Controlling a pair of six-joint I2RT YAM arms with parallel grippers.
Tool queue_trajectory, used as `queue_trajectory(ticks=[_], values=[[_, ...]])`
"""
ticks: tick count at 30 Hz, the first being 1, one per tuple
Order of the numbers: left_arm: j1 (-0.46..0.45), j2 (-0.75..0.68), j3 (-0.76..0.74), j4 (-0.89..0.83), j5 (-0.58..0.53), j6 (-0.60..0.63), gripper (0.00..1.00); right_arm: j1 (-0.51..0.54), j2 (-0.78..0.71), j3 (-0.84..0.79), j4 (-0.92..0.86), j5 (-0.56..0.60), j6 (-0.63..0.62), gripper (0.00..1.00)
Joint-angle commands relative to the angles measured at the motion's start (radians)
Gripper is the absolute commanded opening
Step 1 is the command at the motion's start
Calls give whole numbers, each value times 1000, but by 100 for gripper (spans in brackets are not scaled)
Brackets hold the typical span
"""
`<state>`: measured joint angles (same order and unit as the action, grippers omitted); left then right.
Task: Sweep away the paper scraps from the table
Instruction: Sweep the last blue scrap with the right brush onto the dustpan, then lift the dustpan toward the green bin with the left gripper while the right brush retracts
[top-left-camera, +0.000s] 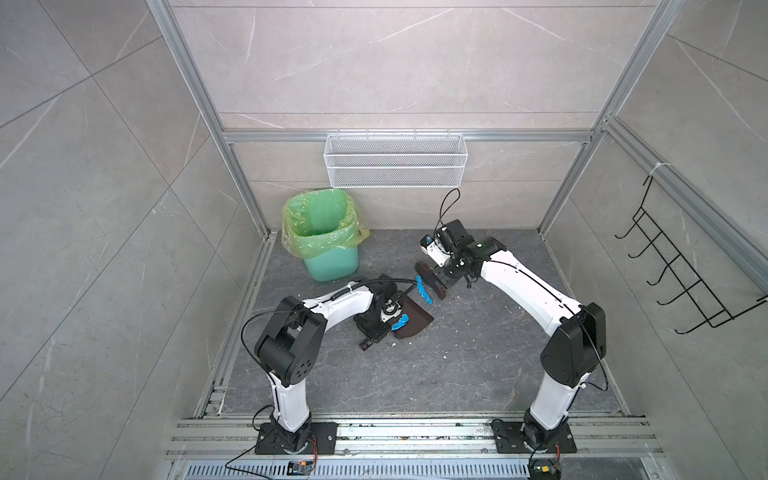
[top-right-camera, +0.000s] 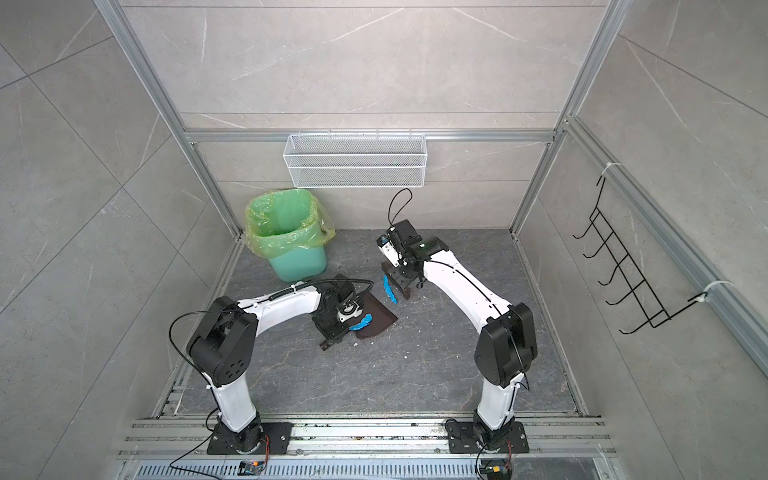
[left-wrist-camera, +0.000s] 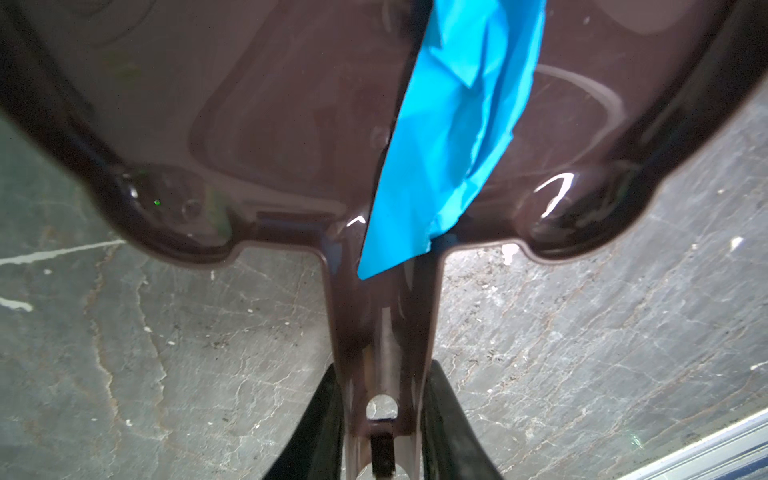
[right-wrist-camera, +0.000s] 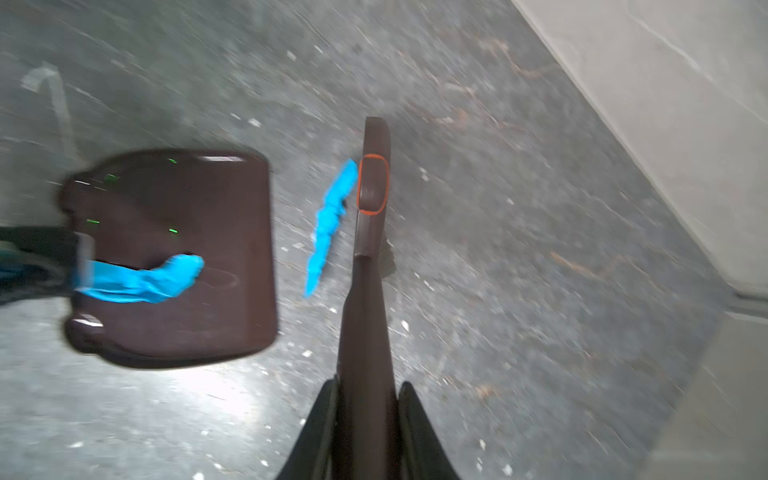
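In both top views, find the dustpan (top-left-camera: 415, 322) flat on the table (top-left-camera: 457, 374), clenched at its handle by the left gripper (top-left-camera: 372, 334), with one caught blue scrap (top-left-camera: 401, 322) inside near the handle end. Note the loose blue scrap (top-left-camera: 424, 291) just off the dustpan's open lip, lying between that lip and the brush (top-left-camera: 438, 291) grasped by the right gripper (top-left-camera: 442, 276). Probably best: draw the brush straight toward the lip in one low, short stroke, press the lip down so nothing slides beneath, and stop once well inside the dustpan. Cannot tell from here whether the lip truly meets the table, nor what lies in the bin (top-left-camera: 328, 241) beyond the dustpan; no other paper scraps to be seen. From the left wrist, see the black fingers (left-wrist-camera: 328, 424) squeezed on the dustpan's handle and the caught blue scrap (left-wrist-camera: 453, 124) draped from the floor of the dustpan onto the handle root; expect no sight of lip, brush or loose blue scrap, all out of frame. From the right wrist, smeared throughout, see the fingers (right-wrist-camera: 415, 424) clamped on the brush handle and the loose blue scrap (right-wrist-camera: 328, 232) touching the brush head at one end, apart from the dustpan's lip. Ignore the white crumbs (right-wrist-camera: 307, 353) around the dustpan. Can hardly make out the bristles under the head.
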<state>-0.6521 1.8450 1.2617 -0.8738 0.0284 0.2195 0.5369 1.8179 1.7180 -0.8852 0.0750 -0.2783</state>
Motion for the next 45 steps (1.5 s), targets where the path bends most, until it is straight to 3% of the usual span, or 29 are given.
queue_trajectory(ticks=[1,12,31,38,45], values=[[-3,-1,26,-31,5,16,0,23,40,3,-49,-185,-4,0],[-4,13,38,-32,7,21,0,47,-58,-68,-69,-322,71,0],[-5,-75,22,-15,-29,6,0,-2,-267,-145,70,-42,173,0],[-4,-118,45,-26,-28,5,0,-107,-334,-218,140,12,245,0],[-4,-151,122,-106,-61,16,0,-130,-339,-263,158,4,262,0]])
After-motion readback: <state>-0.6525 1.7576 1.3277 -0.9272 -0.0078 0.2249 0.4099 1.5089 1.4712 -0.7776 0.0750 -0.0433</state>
